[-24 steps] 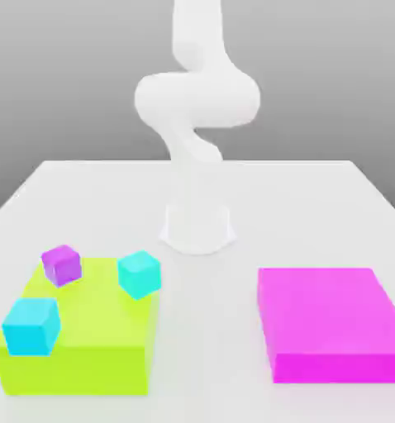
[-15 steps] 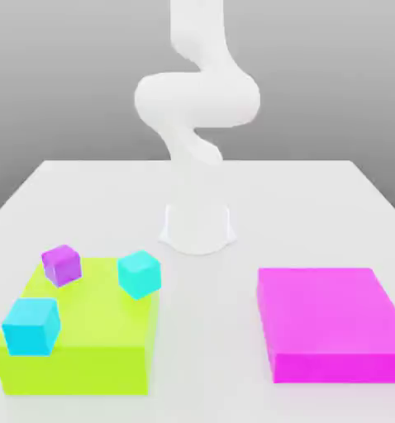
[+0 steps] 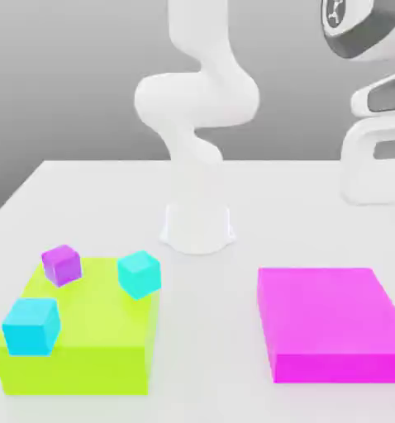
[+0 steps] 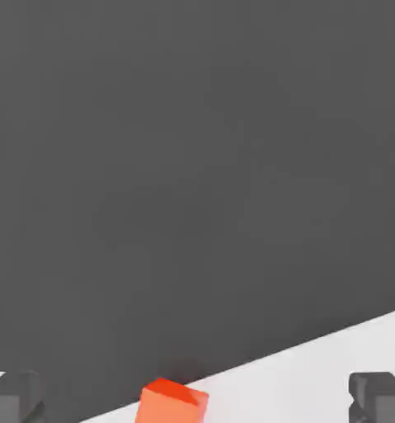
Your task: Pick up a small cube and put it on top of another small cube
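Three small cubes rest on a lime-green block (image 3: 85, 351) at the exterior view's left: a purple cube (image 3: 61, 264) at the back, a cyan cube (image 3: 140, 273) to its right near the block's edge, and a second cyan cube (image 3: 31, 325) at the front. My hand's white wrist (image 3: 373, 99) hangs high at the exterior view's right, far from these cubes. In the hand view my gripper (image 4: 197, 401) is open, its dark fingertips (image 4: 15, 398) wide apart with nothing held. An orange-red cube (image 4: 173, 402) lies on the white table near its edge, between the fingertips in that view.
A flat magenta block (image 3: 329, 322) lies on the white table (image 3: 93, 198) at the exterior view's right, below my hand. The arm's white base (image 3: 197, 227) stands mid-table behind both blocks. A dark backdrop (image 4: 192, 165) lies beyond the table's edge.
My hand has swung into the exterior view at the upper right, where it was absent before. The cubes and both blocks have not moved.
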